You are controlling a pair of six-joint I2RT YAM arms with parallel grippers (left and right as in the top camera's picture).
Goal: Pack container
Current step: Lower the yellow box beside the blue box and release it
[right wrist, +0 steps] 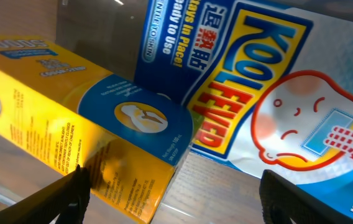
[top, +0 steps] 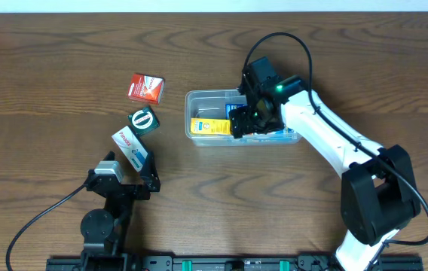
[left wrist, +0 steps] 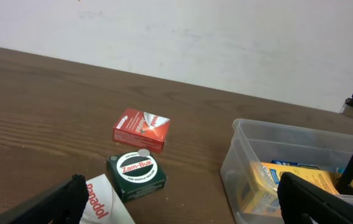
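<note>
The clear container [top: 196, 98] sits mid-table, holding a yellow box [top: 210, 126] and a blue Kool Fever pack [right wrist: 257, 93]. My right gripper [top: 253, 120] reaches down into it. Its jaws stand open just above the yellow box [right wrist: 71, 112] and the pack, gripping nothing [right wrist: 173, 202]. Left of the container lie a red box [top: 146, 87], a green Zam-Buk box [top: 143, 120] and a white Panadol box [top: 129, 147]. My left gripper [top: 137, 175] rests open near the Panadol box [left wrist: 105, 202], holding nothing [left wrist: 183, 211]. Ahead of it are the green box [left wrist: 137, 174] and red box [left wrist: 142, 129].
The container's near corner [left wrist: 242, 146] stands to the right in the left wrist view, with the yellow box [left wrist: 270, 186] inside. The right arm's white links [top: 334, 143] run from the container toward the front right. A cable [top: 41, 218] trails at front left.
</note>
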